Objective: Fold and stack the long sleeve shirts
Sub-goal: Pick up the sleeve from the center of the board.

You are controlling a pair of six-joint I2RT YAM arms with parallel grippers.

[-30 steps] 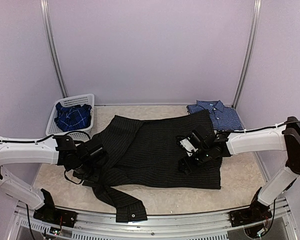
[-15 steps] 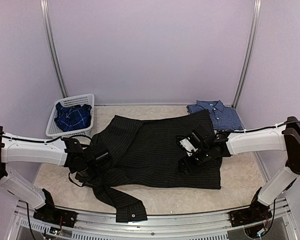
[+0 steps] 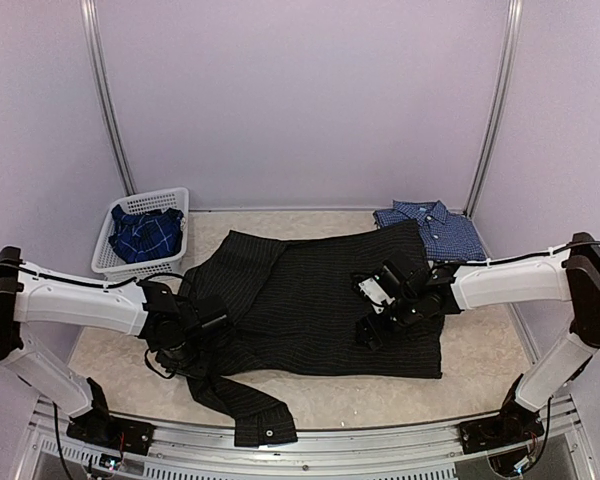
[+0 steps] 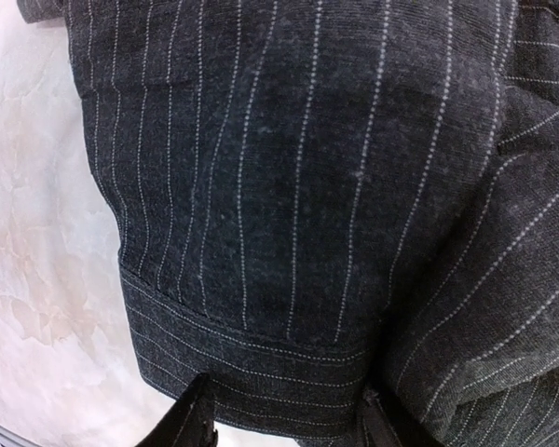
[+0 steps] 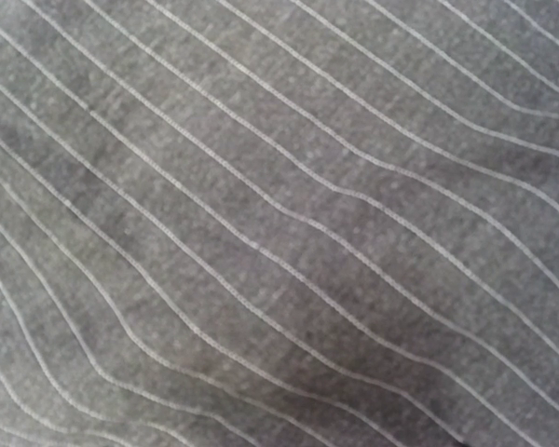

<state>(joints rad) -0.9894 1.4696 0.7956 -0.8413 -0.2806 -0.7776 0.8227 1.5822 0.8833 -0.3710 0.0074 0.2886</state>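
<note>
The black pinstriped shirt (image 3: 310, 300) lies spread over the middle of the worktop (image 3: 480, 350), presumably flattened for folding. At its left edge, by the trailing sleeve, the left pincer (image 3: 208, 328) stoops low from a nearly level arm, its fingertips (image 4: 200, 421) parted astride a hem band: released, not gripping. The right pincer (image 3: 375, 315) bears on the shirt's right half, probably pinning it; whether it is parted I cannot tell. Beyond the shirt's far right corner sits the folded checked shirt (image 3: 430, 228). Off its far left, the plaid shirt (image 3: 145, 232) waits in the basket (image 3: 170, 196).

White lattice basket (image 3: 158, 193) sits far-left on beige tabletop (image 3: 485, 345), nr wall.
</note>
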